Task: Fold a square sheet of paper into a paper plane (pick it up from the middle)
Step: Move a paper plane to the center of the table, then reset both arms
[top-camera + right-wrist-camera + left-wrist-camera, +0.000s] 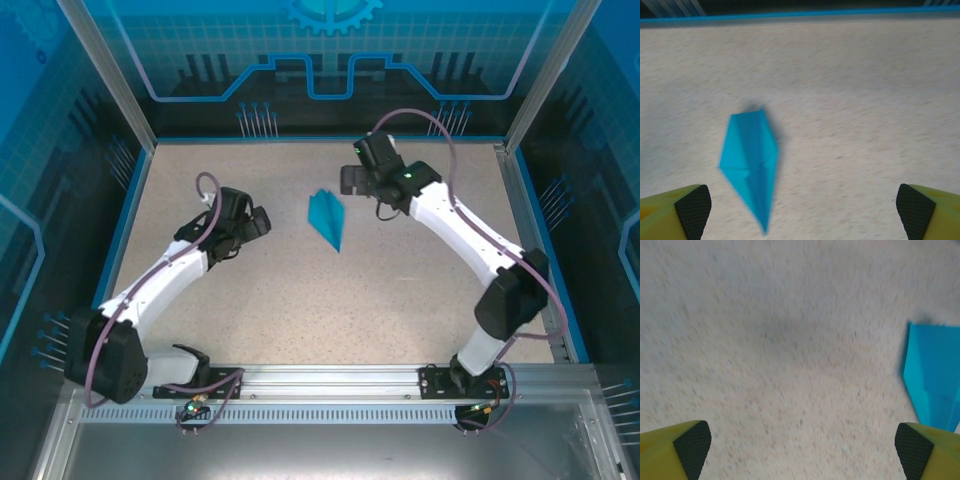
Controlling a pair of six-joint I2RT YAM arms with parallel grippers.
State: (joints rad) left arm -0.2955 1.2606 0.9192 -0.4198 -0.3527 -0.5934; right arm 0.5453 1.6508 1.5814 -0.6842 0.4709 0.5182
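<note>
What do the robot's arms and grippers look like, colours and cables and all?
The left arm and right arm have white curved links with black joints and bases. A thin mauve cable loops along each. A small green light glows near the right wrist. The left gripper and right gripper have yellow fingers with black textured pads.

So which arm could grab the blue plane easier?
Probably right. The right gripper is open with the plane on the table below, a little to its left. The left gripper is open too, but the plane sits off to its right side, so it would need to swing over.
</note>
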